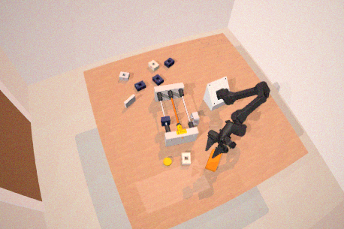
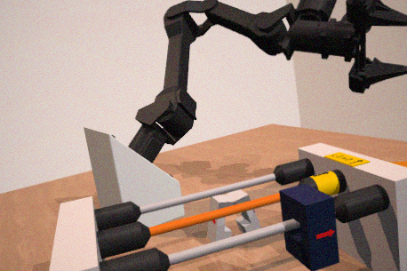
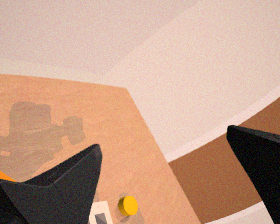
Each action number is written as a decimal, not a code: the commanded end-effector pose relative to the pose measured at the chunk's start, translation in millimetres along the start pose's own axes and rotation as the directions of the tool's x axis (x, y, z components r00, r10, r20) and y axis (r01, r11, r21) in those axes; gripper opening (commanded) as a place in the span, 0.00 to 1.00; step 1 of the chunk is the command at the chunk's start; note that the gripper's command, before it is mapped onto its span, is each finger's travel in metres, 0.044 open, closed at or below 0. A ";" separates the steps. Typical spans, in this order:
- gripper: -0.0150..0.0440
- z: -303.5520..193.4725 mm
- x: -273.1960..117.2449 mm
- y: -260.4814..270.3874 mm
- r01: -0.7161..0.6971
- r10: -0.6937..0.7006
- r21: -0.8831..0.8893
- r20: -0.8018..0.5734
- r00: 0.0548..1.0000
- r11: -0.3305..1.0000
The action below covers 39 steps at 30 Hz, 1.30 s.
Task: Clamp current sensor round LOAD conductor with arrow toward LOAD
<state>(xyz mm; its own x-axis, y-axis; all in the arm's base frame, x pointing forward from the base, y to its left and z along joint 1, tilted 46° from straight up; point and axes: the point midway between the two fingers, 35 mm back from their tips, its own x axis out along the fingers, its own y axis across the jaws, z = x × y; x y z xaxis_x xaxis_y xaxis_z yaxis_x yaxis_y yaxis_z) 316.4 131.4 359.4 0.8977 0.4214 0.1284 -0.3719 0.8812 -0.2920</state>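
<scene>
The open current sensor [image 1: 194, 117] [image 2: 221, 214], light grey, stands on the table beside the conductor rack, on the arm's side. A small red mark shows on it in the exterior view. The orange middle conductor [image 1: 174, 109] [image 2: 213, 214] ends in a yellow sleeve [image 2: 328, 183] by the yellow LOAD label [image 1: 182, 132] [image 2: 347, 159]. No sensor is round this orange conductor. My gripper [image 1: 210, 152] [image 2: 403, 46] [image 3: 166, 142] is open and empty, high above the table near the orange block, away from the sensor.
A dark blue closed sensor [image 1: 165, 121] [image 2: 309, 223] with a red arrow sits round an outer grey conductor. An orange block [image 1: 212, 162], a white block [image 1: 186, 158] [image 3: 101, 216] and a yellow disc [image 1: 167, 161] [image 3: 127, 206] lie beyond the rack's LOAD end. Several small blocks lie past its other end.
</scene>
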 end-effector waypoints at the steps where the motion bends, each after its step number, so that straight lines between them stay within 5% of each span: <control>1: 1.00 -32.4 -24.6 -54.2 0.203 -0.192 0.114 -0.097 0.977 0.973; 6: 1.00 -61.6 -59.2 -103.2 0.414 -0.379 0.211 -0.186 0.906 0.885; 14: 1.00 -65.0 -59.4 -104.7 0.416 -0.378 0.211 -0.200 0.904 0.885; 18: 1.00 -113.2 -42.0 -99.6 0.293 -0.189 0.192 -0.428 0.884 0.937; 24: 1.00 -182.8 -43.6 -84.0 0.094 0.217 0.402 -0.659 0.721 0.911; 31: 1.00 -209.4 -61.2 -75.7 0.049 0.628 0.793 -0.516 0.582 0.607; 39: 1.00 -208.7 -62.9 -78.8 0.059 0.678 0.857 -0.445 0.585 0.511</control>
<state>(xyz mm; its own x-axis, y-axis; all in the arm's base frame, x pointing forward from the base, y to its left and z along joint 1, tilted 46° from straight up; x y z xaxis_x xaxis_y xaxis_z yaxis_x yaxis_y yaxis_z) 339.3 -3.2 176.0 0.4701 0.6012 -0.6462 -0.3847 0.7985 0.4630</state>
